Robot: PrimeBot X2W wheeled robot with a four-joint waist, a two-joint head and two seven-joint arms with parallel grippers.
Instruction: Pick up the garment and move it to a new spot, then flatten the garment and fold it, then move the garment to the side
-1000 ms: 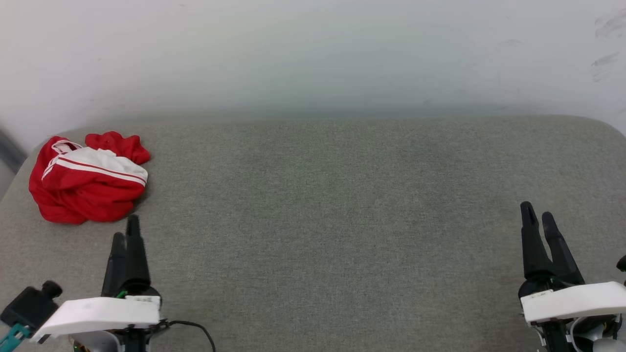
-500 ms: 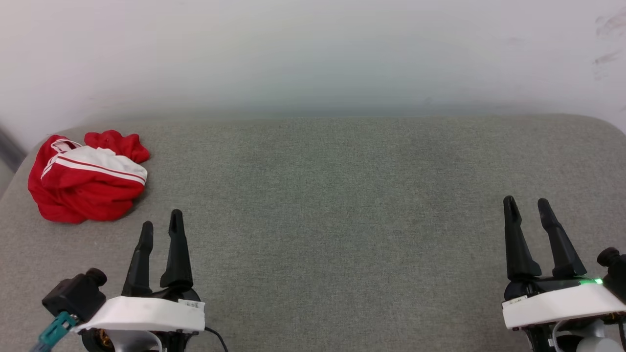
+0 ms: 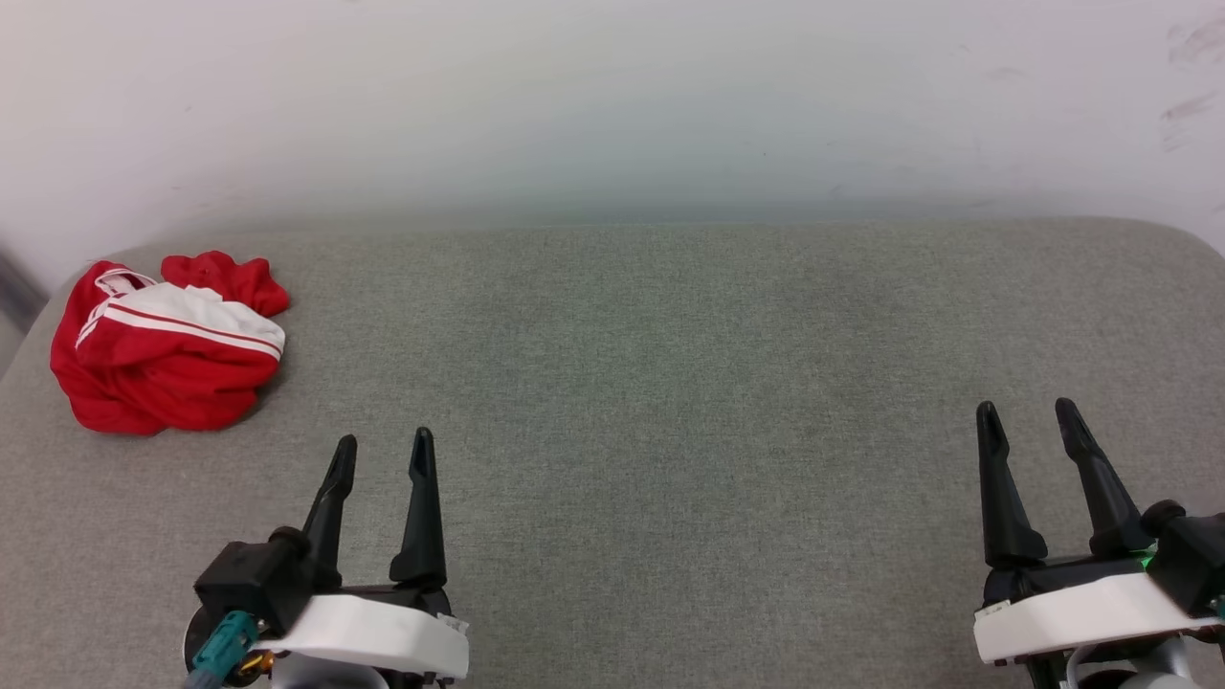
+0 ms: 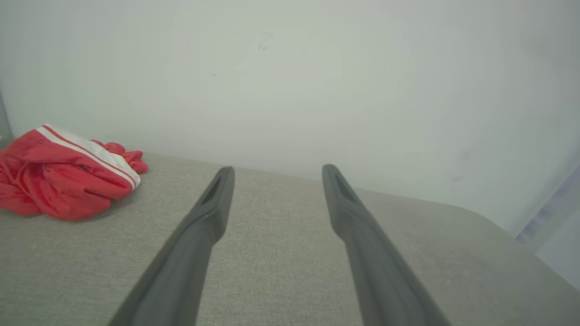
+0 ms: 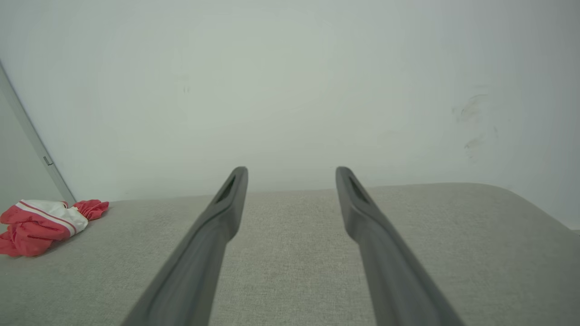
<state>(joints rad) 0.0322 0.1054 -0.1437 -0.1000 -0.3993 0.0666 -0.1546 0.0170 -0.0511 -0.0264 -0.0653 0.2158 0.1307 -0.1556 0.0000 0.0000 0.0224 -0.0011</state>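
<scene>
The garment [image 3: 167, 349] lay crumpled in a heap at the far-left corner of the grey fabric-covered tabletop [image 3: 670, 383], close to the wall [image 3: 612, 96]. It was red, w/ a white sleeve and a red stripe on top. The left pincer [image 3: 384, 438] sat by the near edge, left of centre, fingers spread wide, nothing in them. The garment was apart from it, further toward the far-left corner. The right pincer [image 3: 1025, 406] sat by the near-right corner, also wide & empty, well apart from the garment.

Step in hand, as I judged it: the 1st pick-up, not yet begun. The left pincer looked the obvious one for it, being nearer.

To do it well:
- Approach: come over the heap from the near side, tips angled down.
- Bite: take a raised fold on top, e.g. the white sleeve ridge, not the low hem, so the tips wouldn't dig into the fabric cover.
- Depth: pinch one or two layers, deep enough, since soft jersey prob. slips from a shallow pinch.
- Carry: lift clear before moving toward the centre, where both pincers could reach.

Risk: the heap sat near the left edge, so a shove instead of a pinch could push it off.
</scene>
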